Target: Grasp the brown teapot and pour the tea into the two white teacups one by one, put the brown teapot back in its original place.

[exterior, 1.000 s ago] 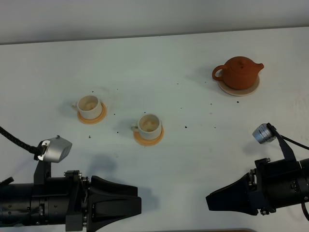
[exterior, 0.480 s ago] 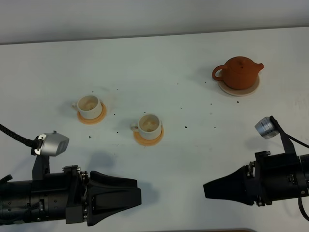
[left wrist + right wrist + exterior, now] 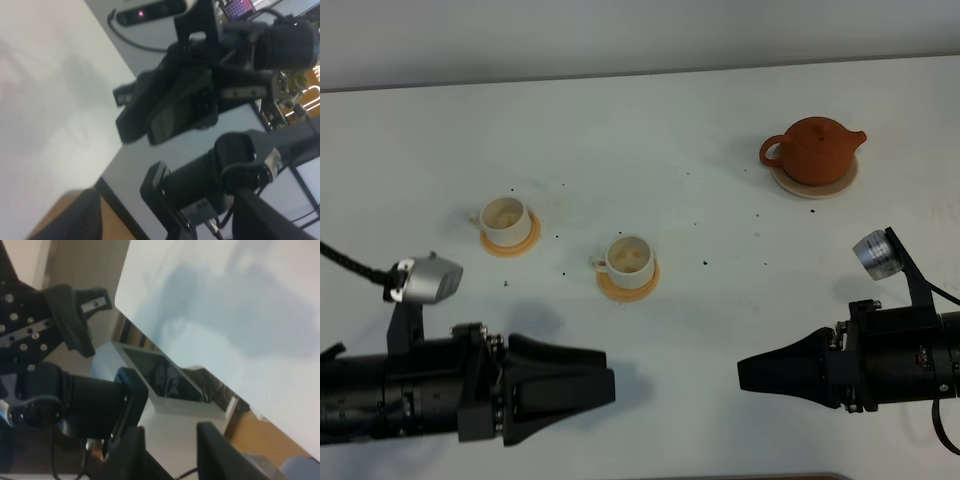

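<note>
The brown teapot (image 3: 817, 150) looks matt, unglazed clay — the two white teacups (image 3: 506, 218) smooth glazed ceramic — on a smooth matt table (image 3: 670, 120)

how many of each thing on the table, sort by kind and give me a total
teapot: 1
white cups: 2
orange coasters: 2
beige saucer: 1
total: 6
</note>
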